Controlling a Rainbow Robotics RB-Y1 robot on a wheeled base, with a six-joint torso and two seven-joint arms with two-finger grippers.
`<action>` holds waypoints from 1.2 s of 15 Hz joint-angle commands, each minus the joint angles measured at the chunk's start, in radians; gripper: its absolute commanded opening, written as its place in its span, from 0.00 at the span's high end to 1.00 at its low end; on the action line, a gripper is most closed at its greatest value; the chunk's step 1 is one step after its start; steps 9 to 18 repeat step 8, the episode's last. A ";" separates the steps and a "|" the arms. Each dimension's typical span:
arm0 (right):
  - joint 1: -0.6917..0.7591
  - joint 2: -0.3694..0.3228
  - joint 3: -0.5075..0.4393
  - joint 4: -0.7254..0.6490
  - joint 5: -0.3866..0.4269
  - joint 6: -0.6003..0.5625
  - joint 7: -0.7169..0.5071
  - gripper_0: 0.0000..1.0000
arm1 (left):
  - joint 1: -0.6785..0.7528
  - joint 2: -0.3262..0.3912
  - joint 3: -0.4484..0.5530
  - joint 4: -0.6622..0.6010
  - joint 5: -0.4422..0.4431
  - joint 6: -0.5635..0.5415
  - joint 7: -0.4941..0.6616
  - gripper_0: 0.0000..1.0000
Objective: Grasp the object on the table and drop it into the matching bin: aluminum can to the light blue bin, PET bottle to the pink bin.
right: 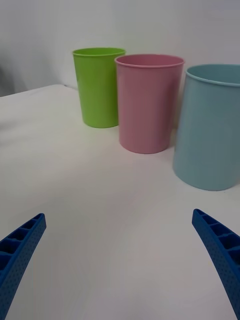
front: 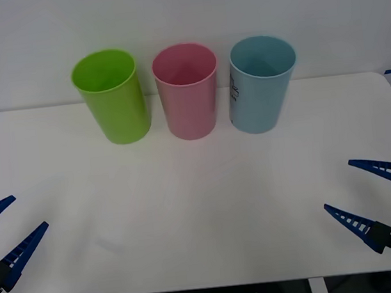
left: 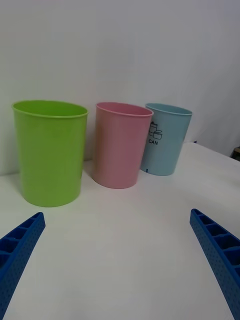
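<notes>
Front view: three bins stand in a row along the far side of the table [front: 202, 209], close together but apart: the green bin [front: 110, 96] on the robot's left, the pink bin [front: 187, 90] in the middle, the light blue bin [front: 262, 83] on the right, its printed label turned toward the pink one. All are upright with mouths open, so a drop from above would be unobstructed. The left gripper [front: 4, 226] is raised at the near left corner, fingers spread wide and holding nothing. The right gripper [front: 365, 188] mirrors it at the near right corner, also wide and empty. Both appear clear of the working area. No can lies on the tabletop; whether it sits inside the light blue bin cannot be told, as the bin's bottom is not clearly seen.

Right wrist view: the fingers [right: 20, 250] stand far apart over bare table. The light blue bin is nearest, the pink next, the green farthest.

Left wrist view: the fingers [left: 217, 255] are likewise wide and empty. The light blue bin's label reads "CAN", marking it as the can's destination.

Judgement: nothing to grasp at present; the left arm stands idle, the right arm is moving.
</notes>
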 commanded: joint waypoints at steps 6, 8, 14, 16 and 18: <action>0.027 -0.001 0.012 -0.001 0.000 -0.025 0.000 0.00 | 0.000 0.000 0.000 0.000 0.000 0.000 0.000 0.00; 0.027 -0.001 0.012 -0.001 0.000 -0.025 0.000 0.00 | 0.000 0.000 0.000 0.000 0.000 0.000 0.000 0.00; 0.027 -0.001 0.012 -0.001 0.000 -0.025 0.000 0.00 | 0.000 0.000 0.000 0.000 0.000 0.000 0.000 0.00; 0.027 -0.001 0.012 -0.001 0.000 -0.025 0.000 0.00 | 0.000 0.000 0.000 0.000 0.000 0.000 0.000 0.00; 0.027 -0.001 0.012 -0.001 0.000 -0.025 0.000 0.00 | 0.000 0.000 0.000 0.000 0.000 0.000 0.000 0.00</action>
